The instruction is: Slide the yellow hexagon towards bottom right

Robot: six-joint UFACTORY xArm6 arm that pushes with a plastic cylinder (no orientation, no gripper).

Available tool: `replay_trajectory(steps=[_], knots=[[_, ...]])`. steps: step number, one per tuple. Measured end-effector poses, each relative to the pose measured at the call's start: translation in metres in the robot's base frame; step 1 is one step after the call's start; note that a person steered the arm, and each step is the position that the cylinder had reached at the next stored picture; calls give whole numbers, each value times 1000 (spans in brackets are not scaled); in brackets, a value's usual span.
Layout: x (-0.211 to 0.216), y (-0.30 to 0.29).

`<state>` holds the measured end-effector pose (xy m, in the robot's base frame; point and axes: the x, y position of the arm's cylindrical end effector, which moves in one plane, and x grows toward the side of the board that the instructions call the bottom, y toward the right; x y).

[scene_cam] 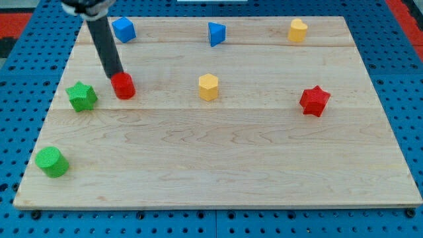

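Observation:
The yellow hexagon [208, 86] sits near the middle of the wooden board [218, 158], a little above centre. My tip [114, 75] is well to its left, touching the top left of a red cylinder [123, 86]. The dark rod slants up to the view's top left.
A green star [81, 96] lies left of the red cylinder. A green cylinder [51, 162] is at the bottom left. A blue block [123, 29], a blue triangle [216, 33] and a yellow heart [297, 30] line the top. A red star [314, 100] is at the right.

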<state>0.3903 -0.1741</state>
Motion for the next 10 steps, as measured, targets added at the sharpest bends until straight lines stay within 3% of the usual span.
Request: replay_trajectory(steps=[2,3,5,8,9,10], knots=[[124,91],[143,116],[39,109],[-14,136],[12,185],[74,233]])
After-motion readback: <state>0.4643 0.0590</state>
